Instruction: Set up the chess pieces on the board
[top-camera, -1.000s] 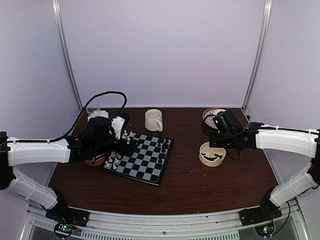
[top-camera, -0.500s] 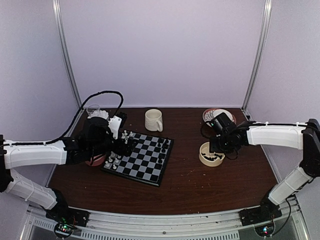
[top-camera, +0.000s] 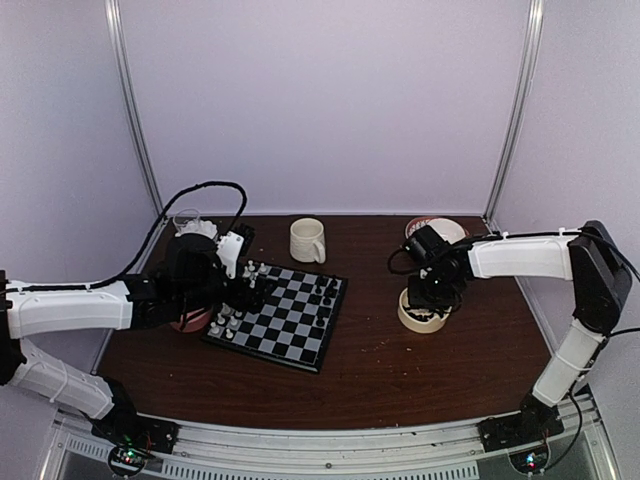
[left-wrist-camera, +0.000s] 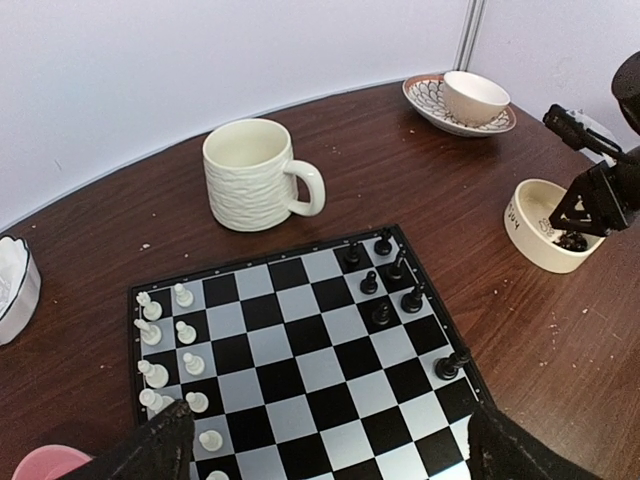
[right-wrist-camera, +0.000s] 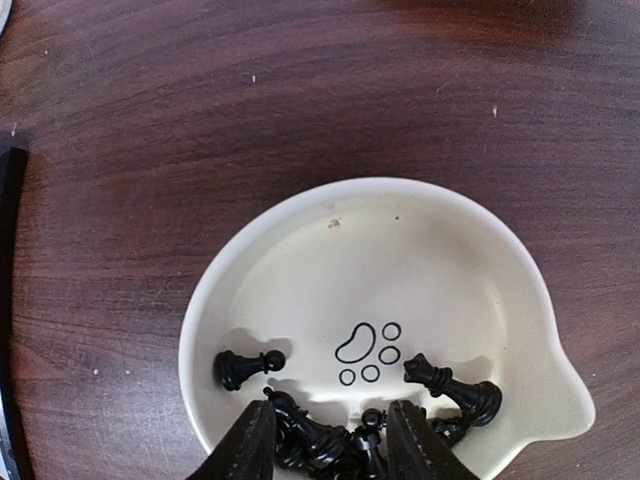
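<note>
The board (top-camera: 285, 325) lay slantwise on the dark brown table (top-camera: 400, 385), left of centre and closest to the arm bases. The left gripper (left-wrist-camera: 330, 420) hung over the board's near left part. Its jaws were spread wide and nothing was between them. Seen from the left wrist, the white pieces (left-wrist-camera: 168, 350) stood in two rough files along the board's left side. A lone black piece (left-wrist-camera: 452, 363) stood at the right rim. Farther along that side, the black pieces (left-wrist-camera: 385, 280) clustered in the far right corner. A pink dish (left-wrist-camera: 40, 468) showed just off the board's near left corner, mostly hidden.

To the right, well apart from the board, sat a cream bowl (right-wrist-camera: 400, 250) with a paw print on its floor. The right gripper (right-wrist-camera: 330, 410) reached down inside it, its two fingers (right-wrist-camera: 250, 445) straddling a heap of spare black pieces (right-wrist-camera: 325, 440) against the bowl's wall. The jaws stood partly apart. Whether they had actually clamped onto a piece I could not tell, as the heap hid the contact. One pawn (right-wrist-camera: 243, 368) lay on its side to the left of the fingers, and another piece (right-wrist-camera: 455, 390) lay tipped over to their right.

Beyond the board stood a cream ribbed mug (left-wrist-camera: 250, 175), upright, with its handle to the right. Farthest back on the right, a patterned plate (left-wrist-camera: 430, 98) carried a small pale bowl (left-wrist-camera: 477, 95). At the far left was a clear glass dish (top-camera: 187, 218).
</note>
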